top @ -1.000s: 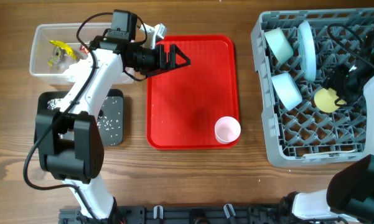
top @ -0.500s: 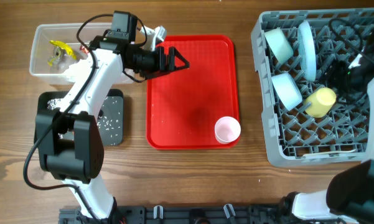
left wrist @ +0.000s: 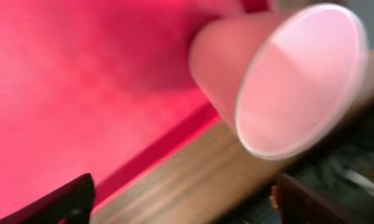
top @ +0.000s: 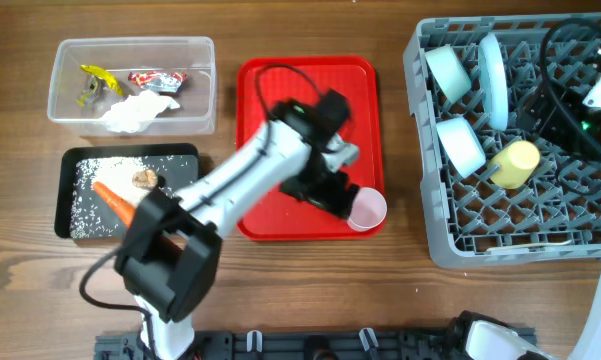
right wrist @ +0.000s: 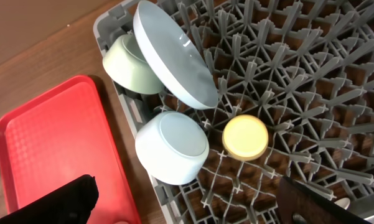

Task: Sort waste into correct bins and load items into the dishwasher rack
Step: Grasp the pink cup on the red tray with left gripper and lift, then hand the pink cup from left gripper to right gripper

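The pink cup (top: 366,208) stands on the front right corner of the flat red tray (top: 280,120). My left gripper (top: 332,197) is open and empty just left of it; in the left wrist view (left wrist: 187,208) the cup (left wrist: 280,81) lies ahead of the fingers, not between them. The grey rack (top: 570,230) holds two pale blue bowls (top: 448,70) (top: 462,145), the plate (top: 493,80) and the yellow cup (top: 513,163). My right gripper (right wrist: 187,208) is open and empty above the rack, over the yellow cup (right wrist: 245,137).
The clear tub (top: 195,110) at the back left holds a yellow scrap (top: 92,80), a red-and-white wrapper (top: 155,78) and a white tissue (top: 135,108). The black tray (top: 75,225) holds rice, the carrot (top: 112,200) and a brown lump (top: 145,180).
My left arm has swung from the clear tub across the red tray to the pink cup. My right gripper has let go of the yellow cup in the rack and pulled back.
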### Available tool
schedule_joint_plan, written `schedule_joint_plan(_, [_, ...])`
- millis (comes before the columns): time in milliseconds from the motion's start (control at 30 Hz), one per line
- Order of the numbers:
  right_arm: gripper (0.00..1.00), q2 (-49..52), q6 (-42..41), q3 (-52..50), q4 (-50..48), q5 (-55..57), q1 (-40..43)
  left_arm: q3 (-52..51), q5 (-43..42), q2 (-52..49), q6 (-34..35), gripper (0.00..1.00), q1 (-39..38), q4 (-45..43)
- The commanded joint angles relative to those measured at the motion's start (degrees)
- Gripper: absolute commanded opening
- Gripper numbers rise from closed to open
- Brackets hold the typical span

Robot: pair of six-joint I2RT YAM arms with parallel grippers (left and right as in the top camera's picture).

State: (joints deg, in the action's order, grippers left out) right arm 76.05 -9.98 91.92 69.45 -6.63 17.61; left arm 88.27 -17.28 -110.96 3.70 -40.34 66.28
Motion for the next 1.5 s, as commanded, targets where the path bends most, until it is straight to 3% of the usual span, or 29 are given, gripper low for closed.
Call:
schedule_joint_plan(0, [0.95, 0.2, 2.1, -0.1, 0.1, -1.0, -0.1, 0.1, 15.0, 1.4, 7.8, 0.92, -3.9, -3.4])
schedule_joint_plan(167, [0.95, 0.2, 2.1, -0.1, 0.1, -1.0, -0.1, -0.7, 15.0, 1.3, 10.4, 0.78, -3.3, -10.1])
schedule_joint_plan(300, [0.94, 0.2, 2.3, -0.1, 0.3, -0.9, -0.1, -3.2, 13.0, 0.9, 12.2, 0.47, -3.4, -15.4])
schedule_joint_plan(433, [0.95, 0.2, 2.3, -0.1, 0.3, -0.9, -0.1, -5.2, 10.8, 0.0, 12.2, 0.34, -3.4, -14.9])
schedule_joint_plan(533, [0.94, 0.2, 2.3, -0.1, 0.3, -0.9, -0.1, -5.4, 10.8, 0.0, 12.2, 0.07, -3.4, -15.0])
schedule_joint_plan(567, [0.94, 0.2, 2.4, -0.1, 0.3, -0.9, -0.1, -5.4, 10.9, 0.0, 12.2, 0.04, -3.3, -15.1])
schedule_joint_plan(667, [0.94, 0.2, 2.4, -0.1, 0.1, -2.0, -0.1, -3.0, 13.5, 1.5, 12.0, 0.04, -0.7, -14.3])
schedule_joint_plan(767, [0.95, 0.2, 3.1, -0.2, -0.2, -9.0, -0.1, 1.3, 7.6, 5.8, 12.4, 0.04, 5.2, -13.4])
schedule_joint_plan(900, [0.95, 0.2, 10.8, -3.3, -3.9, -30.4, -0.3, 2.7, -25.5, 11.9, 11.8, 0.04, 19.1, -20.0])
schedule_joint_plan(967, [0.96, 0.5, 13.2, -6.2, -7.3, -39.7, -1.0, 2.7, -47.9, 11.9, 11.7, 0.04, 26.2, -25.3])
schedule_joint_plan(1067, [0.98, 1.0, 13.2, -11.8, -16.3, -52.7, -3.2, 2.7, -65.0, 10.9, 11.5, 0.04, 30.7, -29.7])
schedule_joint_plan(1167, [1.00, 2.2, 12.0, -15.8, -26.5, -63.1, -7.2, 2.7, -69.2, 10.9, 8.7, 0.04, 30.5, -29.7])
schedule_joint_plan(1467, [1.00, 7.4, -4.5, -18.6, -56.0, -71.6, -18.8, 2.7, -69.7, 10.9, 5.7, 0.04, 26.9, -30.8])
